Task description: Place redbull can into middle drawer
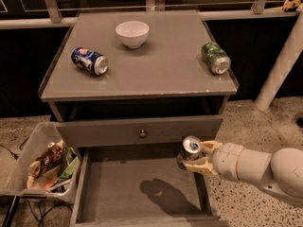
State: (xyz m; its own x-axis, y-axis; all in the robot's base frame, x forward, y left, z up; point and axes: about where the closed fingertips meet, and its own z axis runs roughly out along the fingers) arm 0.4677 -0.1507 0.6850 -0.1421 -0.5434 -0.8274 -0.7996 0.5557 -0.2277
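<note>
My gripper is shut on the redbull can, a slim can with a silver top, held tilted. It hangs just above the right rear part of the open middle drawer, whose bare grey floor shows the can's shadow. The arm reaches in from the right. Above the open drawer is a closed drawer front with a round knob.
On the cabinet top lie a dark-blue Pepsi can at the left and a green can at the right, with a white bowl at the back. A clear bin of snacks stands left of the drawer.
</note>
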